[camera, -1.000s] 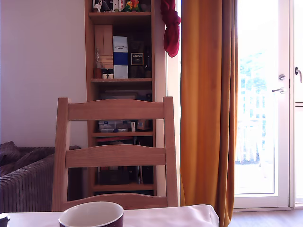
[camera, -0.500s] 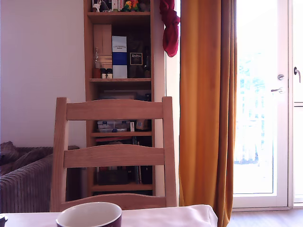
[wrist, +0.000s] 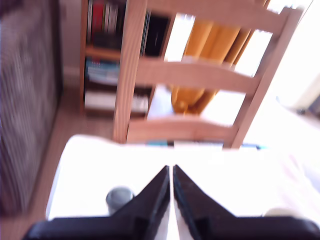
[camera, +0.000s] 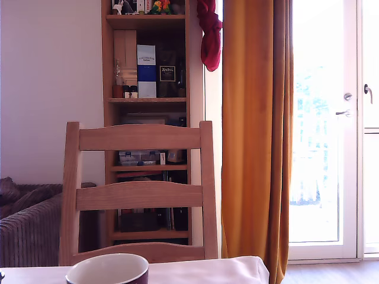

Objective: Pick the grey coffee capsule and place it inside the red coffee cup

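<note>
The red coffee cup [camera: 106,270] shows at the exterior view's bottom edge. Only its thick off-white rim and a strip of maroon wall are in frame. In the blurred wrist view the grey coffee capsule [wrist: 119,198] stands on the white tablecloth [wrist: 100,165], a small dark round pod. My gripper [wrist: 171,171] hovers beside it with its black fingers [wrist: 156,192] pressed together and nothing between them. The capsule lies off to the side of the fingers, apart from them. The gripper is outside the exterior view.
A wooden chair [camera: 139,195] stands right behind the table. Beyond it are a bookshelf [camera: 148,89], an orange curtain [camera: 254,130] and a glass door [camera: 325,148]. A dark sofa [camera: 23,225] is at the exterior view's left.
The whole exterior picture has drifted slightly to the left, and the cup's rim now sits farther left. Nothing was grasped or released.
</note>
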### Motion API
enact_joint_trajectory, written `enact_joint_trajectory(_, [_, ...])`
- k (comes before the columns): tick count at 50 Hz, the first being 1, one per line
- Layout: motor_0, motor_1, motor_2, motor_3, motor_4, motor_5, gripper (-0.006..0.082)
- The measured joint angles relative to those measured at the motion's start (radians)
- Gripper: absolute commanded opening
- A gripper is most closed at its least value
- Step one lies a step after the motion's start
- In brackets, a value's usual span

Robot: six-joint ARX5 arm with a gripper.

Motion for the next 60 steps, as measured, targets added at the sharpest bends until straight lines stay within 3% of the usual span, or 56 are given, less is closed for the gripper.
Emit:
enact_joint_trajectory(3, [0.000,0.068,0.000,0.034,-0.001,0.000,0.0003])
enact_joint_trajectory(5, [-0.001,0.116,0.001,0.055,0.000,0.000,0.0071])
enact_joint_trajectory(11, [-0.001,0.262,0.028,0.086,0.000,0.000,0.0507])
enact_joint_trajectory(15, [-0.001,0.358,0.066,0.105,0.000,0.000,0.0646])
enact_joint_trajectory(41, [-0.050,0.973,0.401,0.056,-0.054,0.090,0.0704])
enact_joint_trajectory(49, [-0.063,1.106,0.492,0.018,-0.127,0.137,0.0704])
enact_joint_trajectory(60, [-0.066,1.228,0.565,0.011,-0.150,0.158,0.0704])
